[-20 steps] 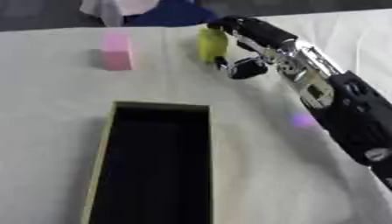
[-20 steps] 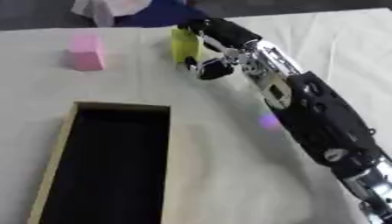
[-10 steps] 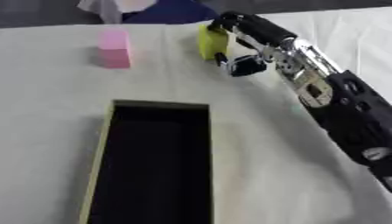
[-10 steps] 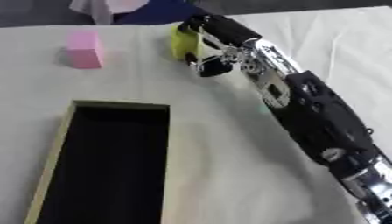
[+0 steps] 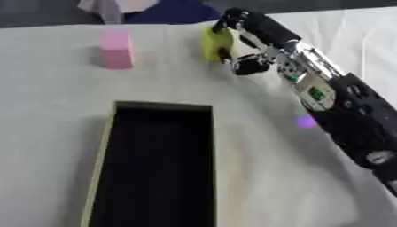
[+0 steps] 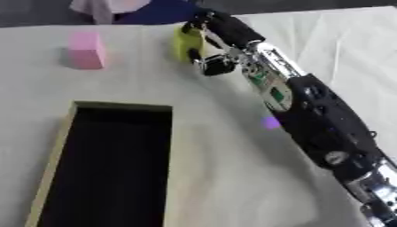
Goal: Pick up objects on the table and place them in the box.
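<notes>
A yellow-green object (image 5: 215, 43) stands at the far side of the table. My right hand (image 5: 247, 33) reaches in from the lower right and its fingers and thumb curl round that object from the right. A pink block (image 5: 116, 49) stands upright at the far left, apart from the hand. The dark open box (image 5: 159, 168) with pale edges lies in the near middle, and nothing shows inside it. My left hand appears in neither view.
A white cloth (image 5: 54, 111) covers the table. My right arm (image 6: 310, 115) stretches diagonally across the right half. A small purple spot of light (image 5: 305, 121) lies on the cloth beside the arm. Blue and white cloth (image 5: 163, 8) shows past the far edge.
The whole picture has hardly shifted. My right hand has closed further round the yellow-green object, which stays in place on the table.
</notes>
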Controlling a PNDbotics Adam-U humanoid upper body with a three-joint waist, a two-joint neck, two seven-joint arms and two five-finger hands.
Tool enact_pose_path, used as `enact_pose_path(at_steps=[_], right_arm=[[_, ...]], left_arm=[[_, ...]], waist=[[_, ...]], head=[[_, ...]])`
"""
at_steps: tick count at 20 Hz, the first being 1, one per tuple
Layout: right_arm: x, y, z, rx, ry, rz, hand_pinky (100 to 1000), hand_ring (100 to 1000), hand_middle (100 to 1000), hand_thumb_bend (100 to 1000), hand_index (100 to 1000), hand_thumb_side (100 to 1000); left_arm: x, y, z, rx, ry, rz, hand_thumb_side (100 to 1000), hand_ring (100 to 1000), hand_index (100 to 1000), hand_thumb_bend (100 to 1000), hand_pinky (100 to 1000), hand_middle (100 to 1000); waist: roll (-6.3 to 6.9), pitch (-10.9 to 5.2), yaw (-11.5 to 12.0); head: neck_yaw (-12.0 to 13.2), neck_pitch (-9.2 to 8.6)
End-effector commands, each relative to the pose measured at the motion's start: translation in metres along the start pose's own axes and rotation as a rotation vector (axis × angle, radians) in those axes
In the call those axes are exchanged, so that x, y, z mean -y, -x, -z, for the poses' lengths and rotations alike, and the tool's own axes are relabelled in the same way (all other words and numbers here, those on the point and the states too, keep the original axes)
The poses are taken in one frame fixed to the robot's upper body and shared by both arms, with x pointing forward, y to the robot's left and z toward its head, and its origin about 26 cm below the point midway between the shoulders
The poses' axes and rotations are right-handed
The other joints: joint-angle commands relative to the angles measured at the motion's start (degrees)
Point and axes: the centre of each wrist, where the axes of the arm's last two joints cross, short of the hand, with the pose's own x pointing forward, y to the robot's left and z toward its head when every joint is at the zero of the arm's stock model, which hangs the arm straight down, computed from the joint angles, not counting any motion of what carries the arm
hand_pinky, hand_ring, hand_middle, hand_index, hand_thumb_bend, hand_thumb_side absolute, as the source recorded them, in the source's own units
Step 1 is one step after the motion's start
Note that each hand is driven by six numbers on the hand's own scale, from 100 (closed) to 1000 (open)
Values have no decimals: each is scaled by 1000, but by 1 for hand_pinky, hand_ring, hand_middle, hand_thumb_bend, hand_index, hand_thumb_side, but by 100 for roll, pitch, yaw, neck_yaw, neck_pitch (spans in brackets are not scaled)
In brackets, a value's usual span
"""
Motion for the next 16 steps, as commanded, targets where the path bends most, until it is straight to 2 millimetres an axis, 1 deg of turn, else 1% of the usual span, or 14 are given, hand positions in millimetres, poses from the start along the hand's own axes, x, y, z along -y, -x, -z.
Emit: enact_pose_path(at_steps=[1,6,11,16], right_arm=[[13,-2,-1,2,60,-4,874,904,100,100,689,100],[13,-4,-4,-5,82,23,845,853,100,100,647,100],[17,-8,-6,0,100,66,834,836,100,100,635,100],[25,-19,-8,41,126,121,818,820,100,100,630,100]], left_arm=[[-2,-6,4,17,10,14,854,507,836,106,580,597],[-2,-6,4,15,11,12,851,506,835,106,580,597],[-3,-6,4,12,12,12,848,506,835,106,581,598],[-4,-6,3,4,10,13,846,505,834,107,581,597]], waist=[[-19,-200,-2],[-38,-267,-10],[-54,-335,-25],[-73,-438,-60]], head=[[-22,-8],[-26,26],[-21,50],[49,119]])
